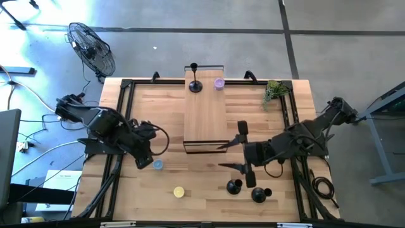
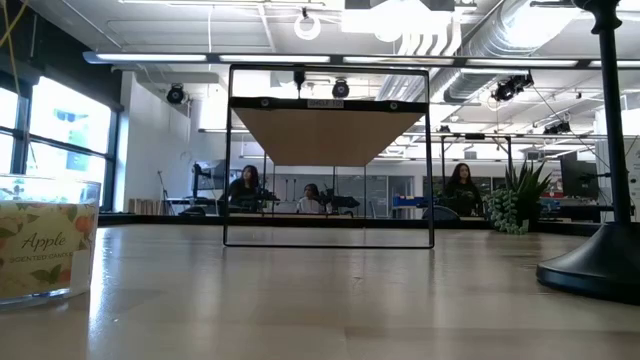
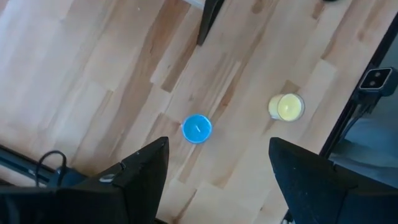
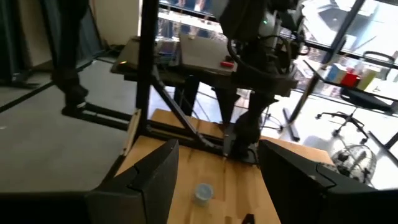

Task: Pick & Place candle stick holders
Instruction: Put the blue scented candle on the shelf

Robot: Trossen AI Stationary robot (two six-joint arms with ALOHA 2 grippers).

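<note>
One holder (image 1: 195, 83) on shelf (image 1: 205, 117); two holders (image 1: 235, 186) (image 1: 259, 194) on counter (image 1: 152, 104) near it. Right gripper (image 1: 235, 154) beside shelf, fingers open, empty. Left gripper (image 1: 147, 158) waits, open.

The high view looks straight down on the whole wooden table (image 1: 209, 190), with the raised wooden shelf (image 1: 205, 114) near its middle. The low view sits at tabletop height, facing level toward that shelf (image 2: 330, 135) and the room behind it, very close to a candle jar (image 2: 45, 240) and a black holder base (image 2: 595, 265). The left wrist view looks down, high above a blue candle (image 3: 196, 129) that the high view also shows (image 1: 157, 164). The right wrist view faces level across the table.
</note>
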